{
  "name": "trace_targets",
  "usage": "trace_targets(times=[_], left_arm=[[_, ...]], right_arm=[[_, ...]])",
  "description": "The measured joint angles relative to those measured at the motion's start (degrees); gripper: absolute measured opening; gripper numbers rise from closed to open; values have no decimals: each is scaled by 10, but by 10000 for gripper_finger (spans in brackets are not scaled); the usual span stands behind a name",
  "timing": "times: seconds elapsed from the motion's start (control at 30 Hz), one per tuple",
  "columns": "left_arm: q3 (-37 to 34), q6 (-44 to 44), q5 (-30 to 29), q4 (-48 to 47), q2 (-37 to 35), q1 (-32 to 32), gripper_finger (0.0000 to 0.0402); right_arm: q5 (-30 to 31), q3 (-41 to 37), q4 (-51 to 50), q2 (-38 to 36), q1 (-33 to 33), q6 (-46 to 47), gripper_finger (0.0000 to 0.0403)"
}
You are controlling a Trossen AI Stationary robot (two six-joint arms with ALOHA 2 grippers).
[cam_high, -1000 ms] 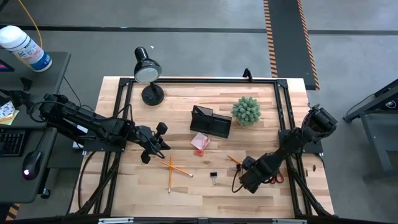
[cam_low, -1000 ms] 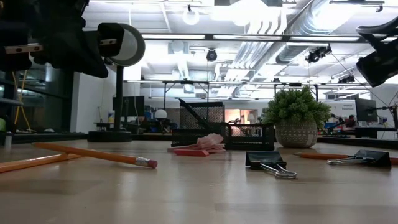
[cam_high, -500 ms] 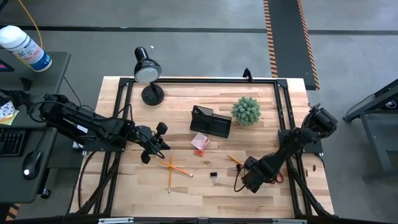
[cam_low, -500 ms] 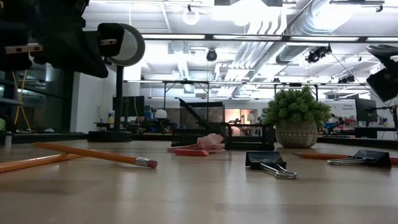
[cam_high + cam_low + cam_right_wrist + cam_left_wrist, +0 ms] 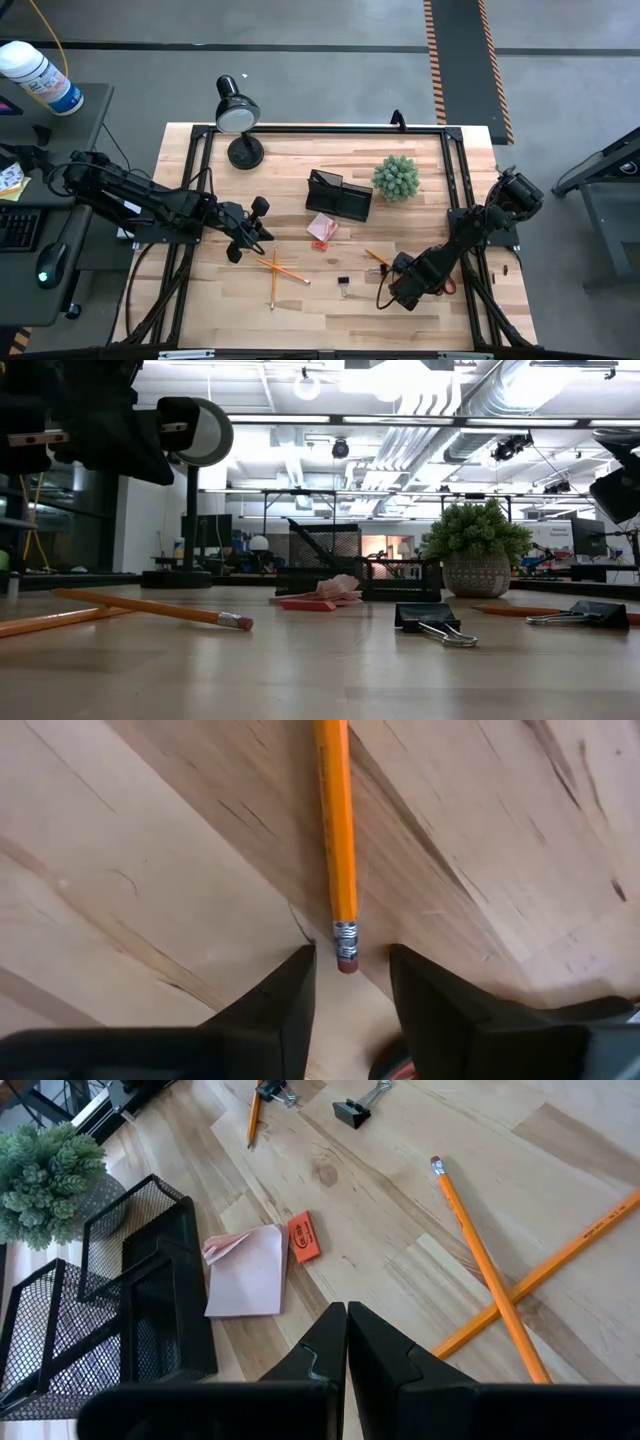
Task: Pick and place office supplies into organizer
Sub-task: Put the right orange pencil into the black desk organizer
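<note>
The left tool [image 5: 240, 250] hangs closed and empty above the counter [image 5: 300, 300], just beside the two crossed pencils [image 5: 278, 270]. The organizer [image 5: 340, 197] stands well beyond it, by the pink pad [image 5: 322, 228]. Farther right, the right tool [image 5: 350, 985] is down low, part open around the eraser end of a third pencil [image 5: 336, 830], gripping nothing yet. That pencil's long axis runs straight ahead of the tool, so the right arm is plainly nearer. Only the right wrist view shows this straddle; from above the arm hides it.

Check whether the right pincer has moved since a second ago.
Yes. The right pincer has lowered slightly, toward the counter.
</note>
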Motion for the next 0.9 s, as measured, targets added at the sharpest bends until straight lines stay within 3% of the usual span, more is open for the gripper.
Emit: trace_targets(times=[0.27, 0.9], left_arm=[[0, 2, 0, 0, 0, 0, 3], [0, 3, 0, 0, 0, 0, 3]], right_arm=[[-2, 0, 7, 0, 0, -9, 12], [3, 0, -4, 0, 0, -19, 5]])
